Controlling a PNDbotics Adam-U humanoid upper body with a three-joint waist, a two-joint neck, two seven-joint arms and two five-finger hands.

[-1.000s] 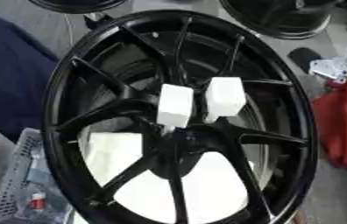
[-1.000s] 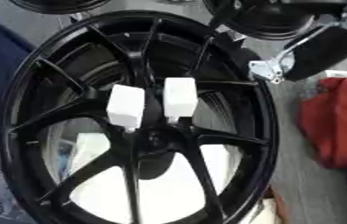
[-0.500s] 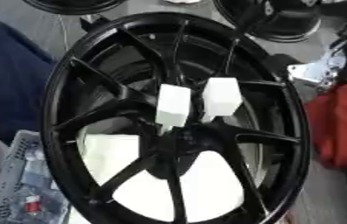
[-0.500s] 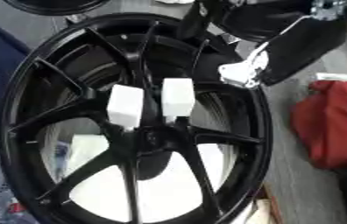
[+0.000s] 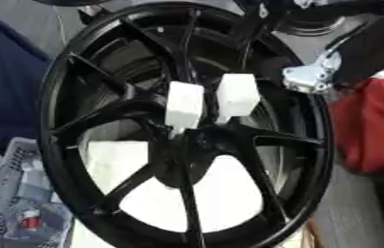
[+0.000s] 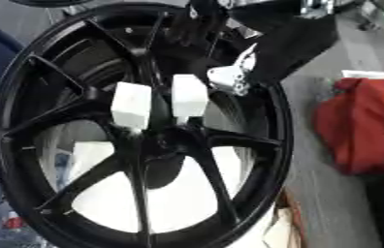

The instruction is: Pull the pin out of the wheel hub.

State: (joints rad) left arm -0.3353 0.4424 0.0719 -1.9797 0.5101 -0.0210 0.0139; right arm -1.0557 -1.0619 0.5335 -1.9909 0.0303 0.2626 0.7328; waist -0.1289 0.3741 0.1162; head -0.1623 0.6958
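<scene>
Right hand [image 6: 229, 77]: had advanced from the far right toward the wheel's centre since half a second earlier, now overlapping the far-right spokes, its silver bracket just beside the right white block. The fingers reached across the far rim as dark shapes against dark spokes; whether they were spread or curled could not be told. Mostly black casing with a pale metal fitting.

Left hand: not shown in either view.

Wheel hub [image 5: 183, 145]: unchanged in position. Gloss-black alloy, circular rim, slim paired spokes meeting at a dark central boss. It filled most of the view, lying tilted above the floor [image 6: 306, 116], a grey matte surface.

Pins: two white rectangular blocks standing side by side just beyond the central boss, the left white block [image 5: 184, 104] and the right white block [image 5: 237, 94]. Matte, squared edges, a narrow gap between them, each tapering to a thinner stem where it met the hub. Both were seated in the wheel, untouched by the hand.

White sheet [image 5: 119, 160]: flat, pale, seen through the near spoke gaps.

Red cloth [image 6: 361, 128]: soft, crumpled, lying right of the wheel.

Blue fabric [image 5: 5, 92]: dark, folded, left of the wheel.

Mesh basket [image 5: 13, 213]: grey wire grid at the near left corner, holding small items, one with a red part.
</scene>
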